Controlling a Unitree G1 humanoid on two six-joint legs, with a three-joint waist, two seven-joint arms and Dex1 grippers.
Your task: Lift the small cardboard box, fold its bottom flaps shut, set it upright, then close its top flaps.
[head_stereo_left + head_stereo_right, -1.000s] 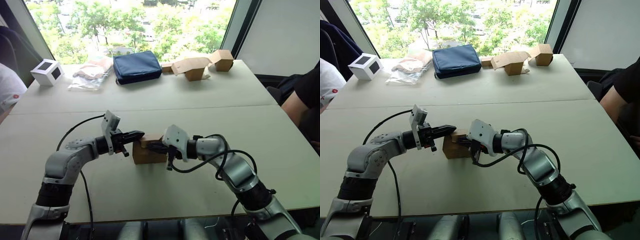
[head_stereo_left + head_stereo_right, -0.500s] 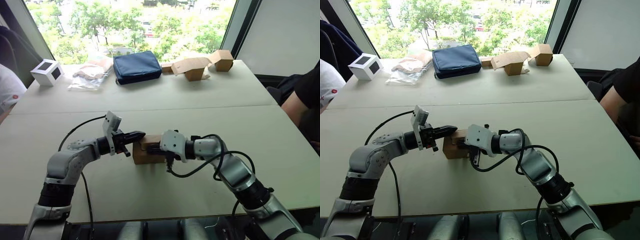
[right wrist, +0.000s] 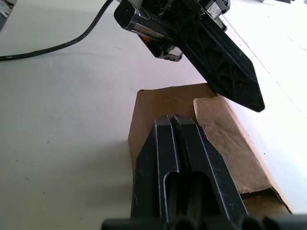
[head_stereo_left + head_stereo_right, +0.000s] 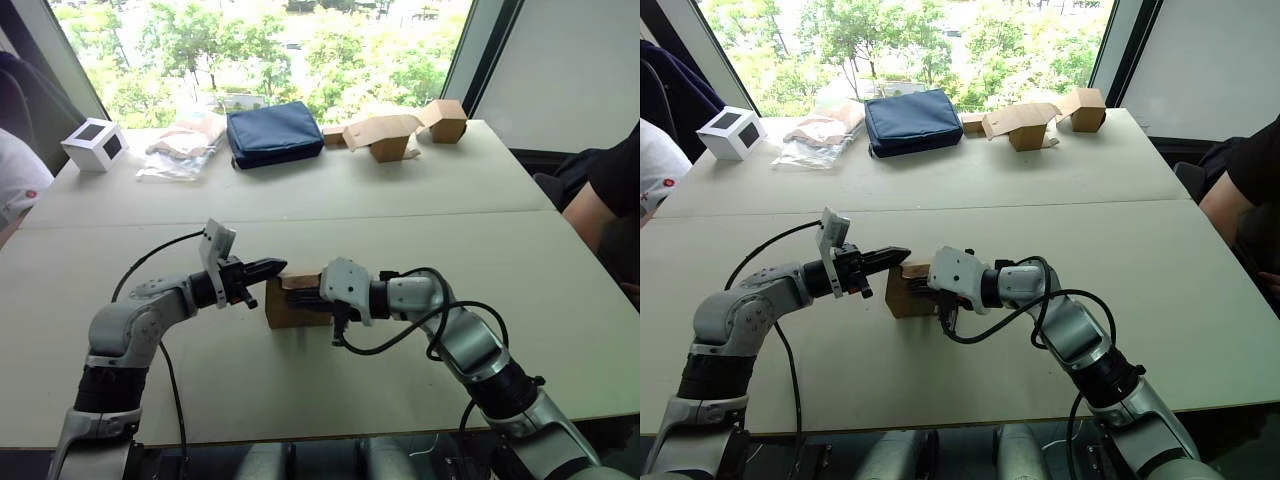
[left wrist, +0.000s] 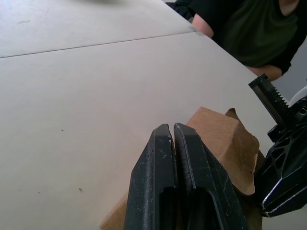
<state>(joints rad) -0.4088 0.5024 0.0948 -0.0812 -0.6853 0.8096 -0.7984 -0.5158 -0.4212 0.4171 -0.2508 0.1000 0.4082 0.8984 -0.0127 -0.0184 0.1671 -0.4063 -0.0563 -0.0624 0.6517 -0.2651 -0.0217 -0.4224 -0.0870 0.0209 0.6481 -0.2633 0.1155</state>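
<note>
The small cardboard box (image 4: pixel 288 308) rests on the table's near middle. A curved flap (image 3: pixel 225 139) lies folded down across its upward face. Flaps on its underside are hidden. My left gripper (image 4: pixel 281 266) is shut and empty. Its tip hovers just over the box's upper left edge (image 5: pixel 211 125). My right gripper (image 4: pixel 302 297) is also shut, reaching in from the right. Its fingers (image 3: pixel 172 143) lie along the box's upward face, and the fingertips of the two grippers nearly meet.
Along the far edge stand a white cube (image 4: pixel 94 143), a plastic bag (image 4: pixel 185 140), a navy pouch (image 4: pixel 273 133) and pale tan cardboard boxes (image 4: pixel 395 133). A person sits at the right side (image 4: pixel 610 200), another at the far left (image 4: pixel 15 180).
My left gripper has stayed about where it was, just over the box top. The right gripper and the box stay about where they were.
</note>
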